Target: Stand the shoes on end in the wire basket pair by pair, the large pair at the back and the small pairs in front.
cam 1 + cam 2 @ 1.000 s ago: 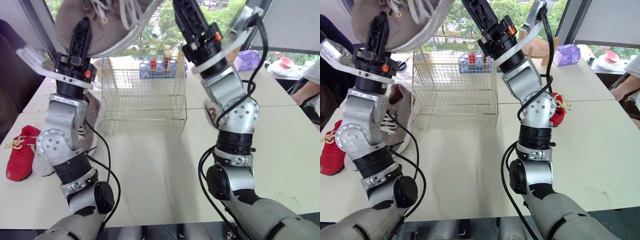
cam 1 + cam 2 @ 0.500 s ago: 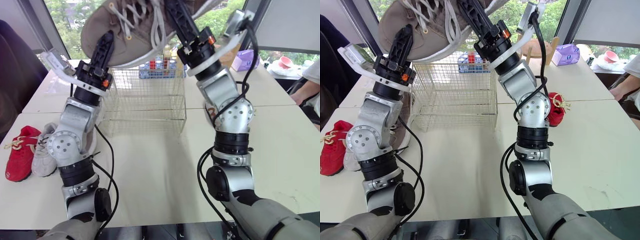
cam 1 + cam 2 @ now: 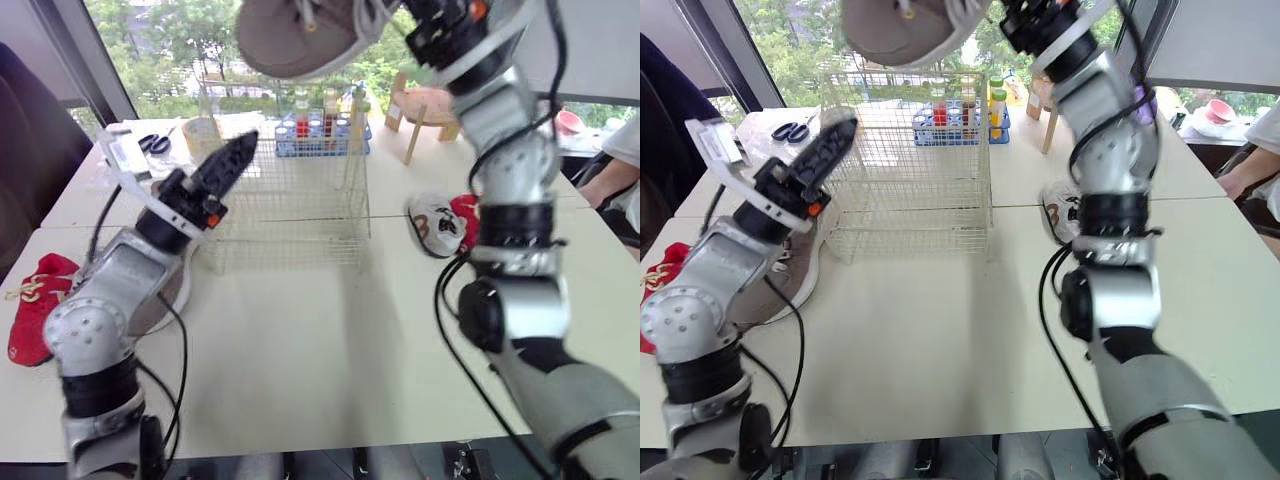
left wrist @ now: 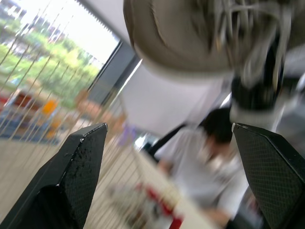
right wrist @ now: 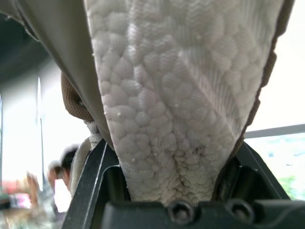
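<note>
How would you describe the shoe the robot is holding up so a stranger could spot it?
Find the wire basket on the white table, then look up above it, where the right claw grips a big tan shoe. It is the one shoe in the air; the others, like the red shoe, lie on the table.

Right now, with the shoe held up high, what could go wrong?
The shoe hangs high, clamped at one end by the right gripper alone; it could twist or drop before reaching the basket. The open left gripper sits close to the basket's left wall and could snag the wire.
</note>
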### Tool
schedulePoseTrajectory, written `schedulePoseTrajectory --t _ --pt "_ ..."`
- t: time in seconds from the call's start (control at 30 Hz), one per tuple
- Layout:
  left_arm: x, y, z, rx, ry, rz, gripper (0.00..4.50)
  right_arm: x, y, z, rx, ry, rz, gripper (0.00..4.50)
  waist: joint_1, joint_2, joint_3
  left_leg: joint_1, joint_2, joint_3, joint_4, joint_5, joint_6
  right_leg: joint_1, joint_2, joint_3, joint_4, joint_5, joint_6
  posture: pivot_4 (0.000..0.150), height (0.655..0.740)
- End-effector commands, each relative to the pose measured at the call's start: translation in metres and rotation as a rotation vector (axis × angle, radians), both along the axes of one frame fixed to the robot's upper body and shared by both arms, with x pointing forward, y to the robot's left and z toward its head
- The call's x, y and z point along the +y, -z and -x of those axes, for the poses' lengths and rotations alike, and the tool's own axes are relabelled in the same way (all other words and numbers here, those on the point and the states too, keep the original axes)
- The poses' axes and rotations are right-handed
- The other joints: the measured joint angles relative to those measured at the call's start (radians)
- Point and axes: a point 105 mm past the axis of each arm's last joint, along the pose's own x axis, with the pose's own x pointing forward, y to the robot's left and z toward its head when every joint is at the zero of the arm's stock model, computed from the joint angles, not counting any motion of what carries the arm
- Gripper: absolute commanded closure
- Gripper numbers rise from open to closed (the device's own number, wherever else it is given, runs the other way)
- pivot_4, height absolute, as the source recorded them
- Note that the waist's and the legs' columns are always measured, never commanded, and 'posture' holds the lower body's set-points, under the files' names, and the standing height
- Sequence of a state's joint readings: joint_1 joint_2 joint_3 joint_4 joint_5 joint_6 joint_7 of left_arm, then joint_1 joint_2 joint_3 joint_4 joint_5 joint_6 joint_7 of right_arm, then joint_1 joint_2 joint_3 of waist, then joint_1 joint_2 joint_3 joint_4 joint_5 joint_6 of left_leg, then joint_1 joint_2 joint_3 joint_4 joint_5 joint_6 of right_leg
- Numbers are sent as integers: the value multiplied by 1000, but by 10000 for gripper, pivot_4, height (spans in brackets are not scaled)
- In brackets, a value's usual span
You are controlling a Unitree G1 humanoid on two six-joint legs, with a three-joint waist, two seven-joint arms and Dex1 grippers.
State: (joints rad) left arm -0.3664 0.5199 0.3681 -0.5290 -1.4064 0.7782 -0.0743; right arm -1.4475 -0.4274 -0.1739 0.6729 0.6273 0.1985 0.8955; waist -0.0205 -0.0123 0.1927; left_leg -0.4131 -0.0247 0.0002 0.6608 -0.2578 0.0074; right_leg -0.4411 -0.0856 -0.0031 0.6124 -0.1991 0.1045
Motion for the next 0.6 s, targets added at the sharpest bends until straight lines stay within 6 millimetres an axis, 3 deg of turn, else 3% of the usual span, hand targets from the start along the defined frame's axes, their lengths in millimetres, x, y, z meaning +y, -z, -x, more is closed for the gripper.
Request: schedulePoseTrajectory --t 0.03,0.2,0.6 --pt "-3 -2 16 -35 -26 -59 862 5 -13 2 -112 13 127 28521 1 0 0 0 0 0 0 0 0 0 0 0 -1 0 0 1500 7400" --pt "6 18 28 20 -69 -86 862 11 1 -6 -102 11 338 28521 -2 0 0 3 2 2 -1 0 0 2 2 1 0 -1 -1 1500 7400" --pt "6 26 24 30 -121 -43 862 39 49 -39 -22 162 599 28521 3 0 0 2 0 1 -2 0 -2 1 -2 1 0 -2 -5 1500 7400"
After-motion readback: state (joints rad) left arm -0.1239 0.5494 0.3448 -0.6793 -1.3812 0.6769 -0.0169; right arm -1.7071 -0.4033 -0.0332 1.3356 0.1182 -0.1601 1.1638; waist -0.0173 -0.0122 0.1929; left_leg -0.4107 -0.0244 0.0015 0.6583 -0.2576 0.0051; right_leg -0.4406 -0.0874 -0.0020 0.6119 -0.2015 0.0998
